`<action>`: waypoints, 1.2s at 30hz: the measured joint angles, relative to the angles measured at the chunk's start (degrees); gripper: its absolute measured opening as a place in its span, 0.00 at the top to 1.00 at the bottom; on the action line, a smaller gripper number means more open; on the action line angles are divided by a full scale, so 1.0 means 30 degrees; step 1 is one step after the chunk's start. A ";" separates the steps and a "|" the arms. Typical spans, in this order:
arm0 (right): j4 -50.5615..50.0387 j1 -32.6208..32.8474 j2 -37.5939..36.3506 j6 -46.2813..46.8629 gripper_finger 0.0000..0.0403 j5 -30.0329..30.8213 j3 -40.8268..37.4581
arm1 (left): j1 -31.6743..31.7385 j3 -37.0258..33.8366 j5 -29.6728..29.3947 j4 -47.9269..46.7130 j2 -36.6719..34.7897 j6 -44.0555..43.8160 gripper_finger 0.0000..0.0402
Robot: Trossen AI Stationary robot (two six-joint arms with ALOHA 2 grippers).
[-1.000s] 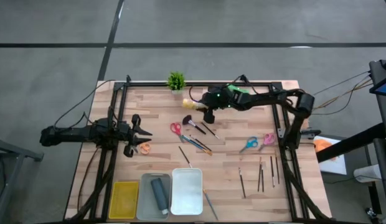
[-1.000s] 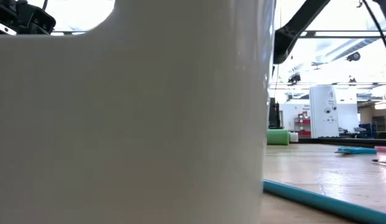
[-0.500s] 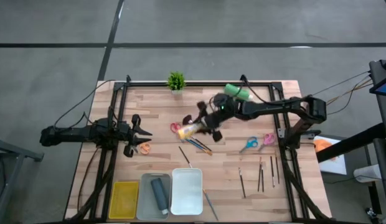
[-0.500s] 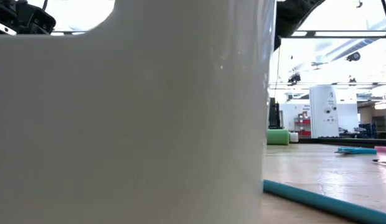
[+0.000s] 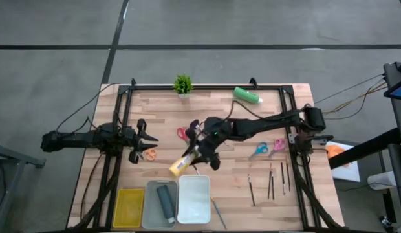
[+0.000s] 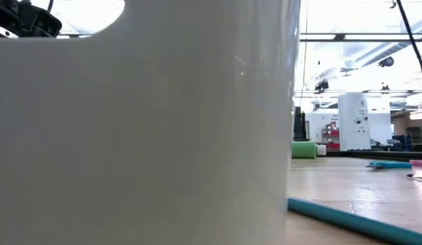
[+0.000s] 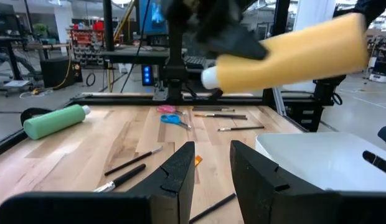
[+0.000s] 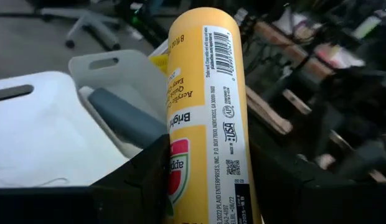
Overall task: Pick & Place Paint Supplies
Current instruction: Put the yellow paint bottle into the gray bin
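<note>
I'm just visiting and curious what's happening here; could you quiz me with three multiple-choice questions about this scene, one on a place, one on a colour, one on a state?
1. Where does the grey-blue bottle lie?
A. yellow tray
B. grey tray
C. white tray

2. What colour is the bottle lying near the table's far edge?
A. green
B. red
C. white

3. What is the right gripper doing?
A. hanging empty
B. holding scissors
C. holding the yellow bottle

Answers: 1 B, it rests inside the grey tray. 2 A, the green bottle. 3 C, its fingers clasp it.

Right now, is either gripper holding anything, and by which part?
Right gripper holds the yellow paint bottle near its cap end, above the table. Left gripper holds nothing.
</note>
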 joint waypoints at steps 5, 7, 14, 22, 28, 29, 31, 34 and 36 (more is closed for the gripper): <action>-0.2527 0.1331 0.2599 -0.1843 0.55 0.1639 0.3895 | 0.0000 0.0000 0.0002 0.0039 0.0144 0.0000 0.74; -0.3743 0.1711 0.3617 -0.2304 0.55 0.1767 0.5501 | -0.0001 -0.0001 -0.0004 0.0019 0.0263 -0.0007 0.74; -0.6733 0.2545 0.7498 -0.2880 0.55 0.2061 1.0928 | 0.0000 0.0000 0.0000 0.0060 0.0408 -0.0002 0.74; -1.0057 0.3244 1.1195 -0.3381 0.55 0.1907 1.5981 | 0.0000 0.0000 0.0003 0.0059 0.0474 0.0000 0.74; -1.0814 0.3587 1.3081 -0.3299 0.55 0.1823 1.8156 | 0.0000 0.0000 -0.0003 0.0077 0.0677 -0.0006 0.74; -1.0829 0.3631 1.3275 -0.3297 0.55 0.1832 1.8292 | -0.0006 -0.0006 -0.0002 0.0125 0.0760 -0.0006 0.74; -1.0616 0.3705 1.3653 -0.3320 0.55 0.1832 1.8481 | 0.0000 0.0000 -0.0001 0.0013 0.0780 0.0000 0.74; -1.0517 0.3775 1.3804 -0.3096 0.55 0.1843 1.8532 | -0.0002 0.0000 0.0001 0.0047 0.0762 0.0000 0.74; -1.0372 0.3797 1.3889 -0.2843 0.55 0.1913 1.8553 | 0.0000 -0.0003 0.0003 0.0092 0.0771 0.0000 0.74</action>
